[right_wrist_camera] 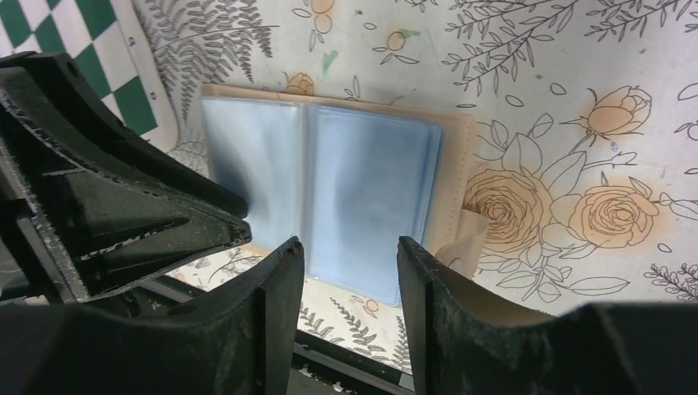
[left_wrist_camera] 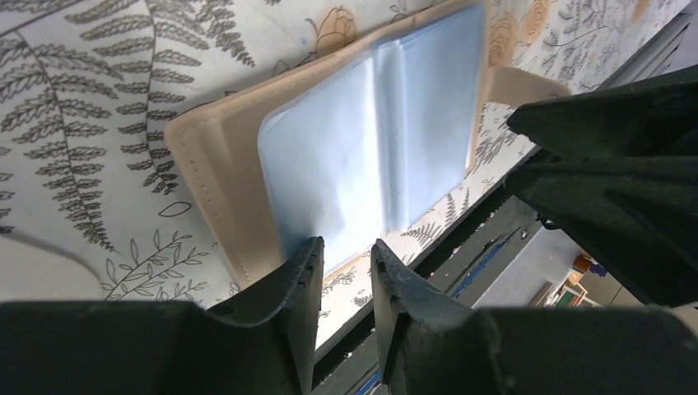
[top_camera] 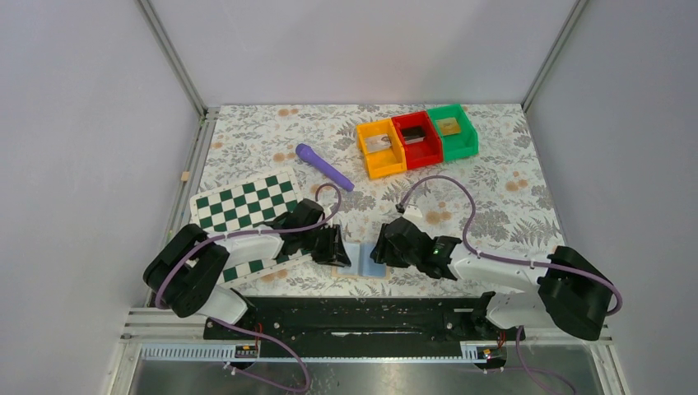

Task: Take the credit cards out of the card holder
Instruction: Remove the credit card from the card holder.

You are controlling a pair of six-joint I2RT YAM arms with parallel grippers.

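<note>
The card holder [top_camera: 362, 257] lies open and flat on the floral cloth near the table's front edge. It is tan with two light blue panels inside, as the left wrist view [left_wrist_camera: 379, 140] and the right wrist view [right_wrist_camera: 329, 181] show. No separate card shows outside it. My left gripper [top_camera: 340, 247] is at its left side and my right gripper [top_camera: 382, 247] at its right side. In the left wrist view the left gripper [left_wrist_camera: 346, 257] is open by a narrow gap at a blue panel's near edge, with nothing between the fingers. The right gripper [right_wrist_camera: 351, 251] is open wider and empty, just short of the right panel.
A green-and-white checkered board [top_camera: 243, 202] lies under my left arm. A purple marker-like object [top_camera: 323, 167] lies behind it. Orange [top_camera: 365, 153], red [top_camera: 428, 152] and green [top_camera: 467, 140] bins stand at the back right. The black base rail [top_camera: 354, 317] runs just in front of the holder.
</note>
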